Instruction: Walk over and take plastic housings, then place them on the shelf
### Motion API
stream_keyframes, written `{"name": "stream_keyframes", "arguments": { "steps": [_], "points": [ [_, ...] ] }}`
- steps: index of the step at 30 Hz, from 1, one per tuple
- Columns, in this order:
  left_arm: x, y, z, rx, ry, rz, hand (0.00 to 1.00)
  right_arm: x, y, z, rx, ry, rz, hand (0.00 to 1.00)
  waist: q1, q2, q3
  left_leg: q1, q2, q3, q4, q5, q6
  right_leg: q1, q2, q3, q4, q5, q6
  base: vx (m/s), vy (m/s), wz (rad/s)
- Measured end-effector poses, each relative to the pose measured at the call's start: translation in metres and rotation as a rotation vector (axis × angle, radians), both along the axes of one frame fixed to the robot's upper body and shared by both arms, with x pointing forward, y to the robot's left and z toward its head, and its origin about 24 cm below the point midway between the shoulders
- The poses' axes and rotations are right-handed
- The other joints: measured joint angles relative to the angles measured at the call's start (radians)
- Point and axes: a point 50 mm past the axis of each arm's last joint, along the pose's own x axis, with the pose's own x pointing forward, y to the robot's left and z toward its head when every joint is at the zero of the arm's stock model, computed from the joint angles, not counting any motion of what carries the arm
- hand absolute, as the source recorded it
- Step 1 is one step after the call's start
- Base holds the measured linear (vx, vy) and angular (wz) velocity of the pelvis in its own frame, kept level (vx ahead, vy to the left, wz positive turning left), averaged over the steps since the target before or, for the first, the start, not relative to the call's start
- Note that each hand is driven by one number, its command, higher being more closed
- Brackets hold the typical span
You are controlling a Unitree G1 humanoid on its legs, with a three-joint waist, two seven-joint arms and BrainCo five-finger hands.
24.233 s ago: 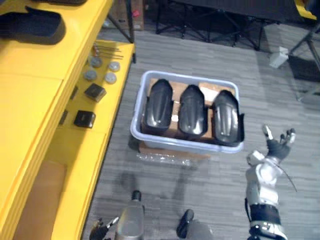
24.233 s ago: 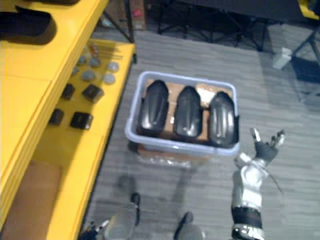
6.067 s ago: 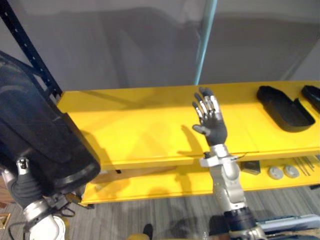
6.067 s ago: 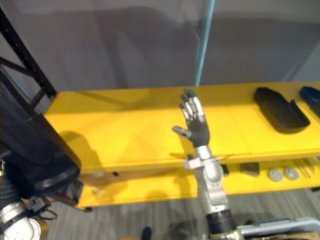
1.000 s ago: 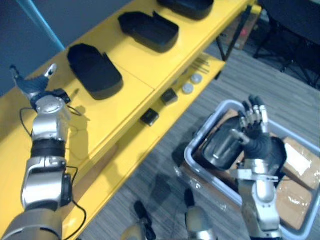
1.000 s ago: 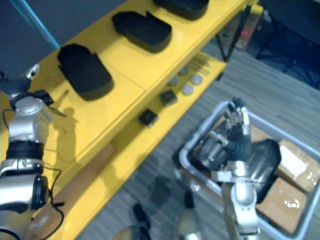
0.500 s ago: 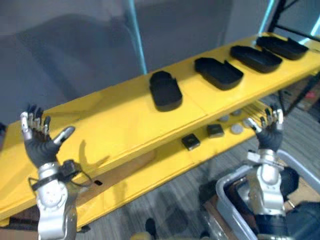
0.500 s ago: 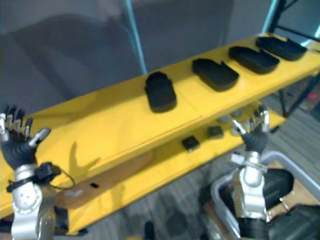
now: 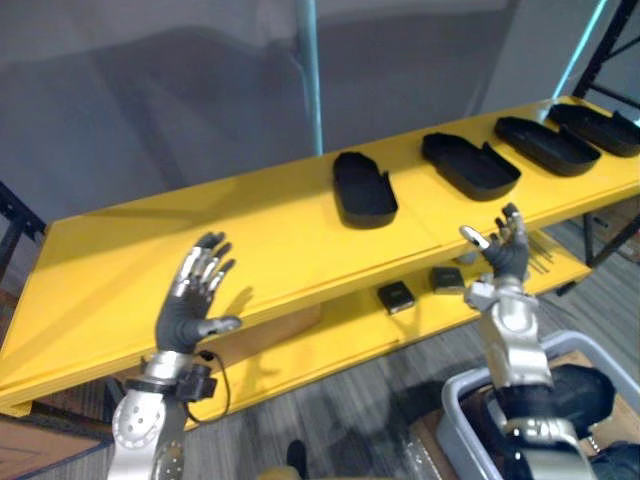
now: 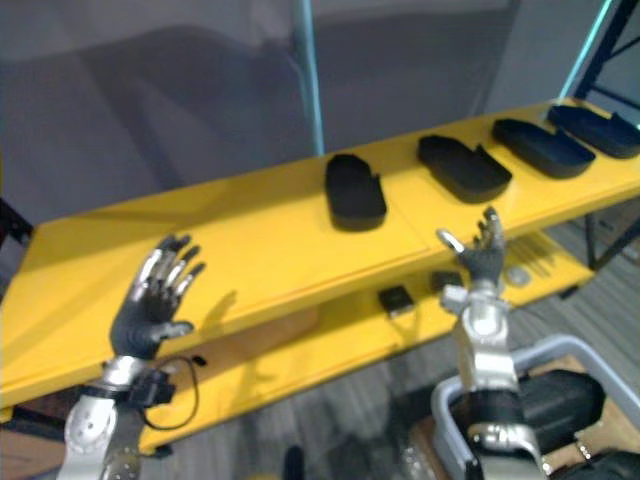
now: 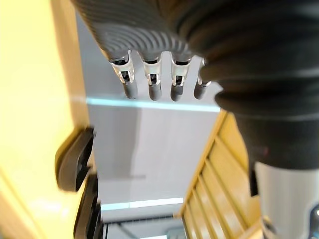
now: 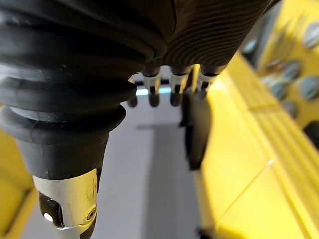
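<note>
Several black plastic housings lie in a row on the yellow shelf (image 9: 120, 240): the nearest housing (image 9: 363, 189) at the middle, another housing (image 9: 470, 166) to its right, and two more at the far right (image 9: 547, 144). Another dark housing (image 9: 585, 392) rests in the grey bin (image 9: 470, 400) at the lower right. My left hand (image 9: 192, 300) is raised in front of the shelf's left part, open and holding nothing. My right hand (image 9: 503, 252) is up by the shelf's front edge above the bin, open and holding nothing too.
A lower yellow shelf level (image 9: 330, 345) carries small black blocks (image 9: 397, 296) and round grey parts. A light blue upright post (image 9: 308, 70) stands behind the shelf. A dark rack frame (image 9: 612, 40) is at the far right. Grey carpet floor lies below.
The view has swung, so the shelf and housings sit further right. Both hands stay raised, open and holding nothing; the left one shows more to the right and lower.
</note>
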Motion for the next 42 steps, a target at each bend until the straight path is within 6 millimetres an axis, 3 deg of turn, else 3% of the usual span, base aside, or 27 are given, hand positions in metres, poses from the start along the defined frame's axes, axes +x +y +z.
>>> {"name": "stream_keyframes", "arguments": {
  "steps": [4,13,21,27,37,42],
  "points": [
    [0.010,-0.006,-0.013,0.012,0.060,-0.082,0.00,0.015,-0.025,0.008,0.060,0.037,-0.064,0.00,0.035,-0.005,0.004,-0.004,-0.004,-0.022,0.000,0.002,0.007,0.015,-0.002,-0.024,-0.008,0.006,0.008,-0.02,0.001,0.18],
    [0.010,-0.010,-0.011,0.010,0.052,-0.225,0.00,0.032,-0.044,0.041,0.031,0.005,-0.044,0.00,0.049,-0.013,0.039,-0.023,-0.011,-0.045,0.000,0.003,0.009,0.031,0.000,-0.070,-0.024,0.008,0.010,0.01,-0.009,0.13],
    [0.010,-0.019,-0.021,-0.032,0.105,-0.288,0.00,0.045,-0.041,0.067,0.020,-0.037,-0.009,0.00,0.064,-0.007,0.055,-0.035,-0.021,-0.068,0.000,0.019,0.011,0.031,-0.001,-0.090,-0.022,-0.001,0.009,0.03,-0.009,0.11],
    [0.009,-0.022,-0.022,-0.050,0.104,-0.320,0.00,0.051,-0.044,0.080,0.012,-0.028,0.010,0.00,0.068,0.028,0.085,-0.038,-0.024,-0.089,0.000,0.021,0.012,0.032,-0.002,-0.108,0.000,-0.016,0.007,-0.03,0.009,0.11],
    [0.008,-0.024,-0.023,-0.056,0.116,-0.345,0.00,0.056,-0.040,0.081,0.052,0.011,0.128,0.00,0.078,0.033,0.109,-0.053,-0.028,-0.104,0.000,0.024,0.013,0.027,-0.002,-0.127,0.001,-0.019,0.011,0.01,-0.006,0.05],
    [0.008,-0.025,-0.023,-0.058,0.117,-0.345,0.00,0.060,-0.036,0.089,0.060,0.005,0.197,0.00,0.088,0.056,0.146,-0.056,-0.026,-0.115,0.000,0.028,0.009,0.014,-0.005,-0.132,0.039,-0.043,0.014,0.00,-0.010,0.06]
  ]
}}
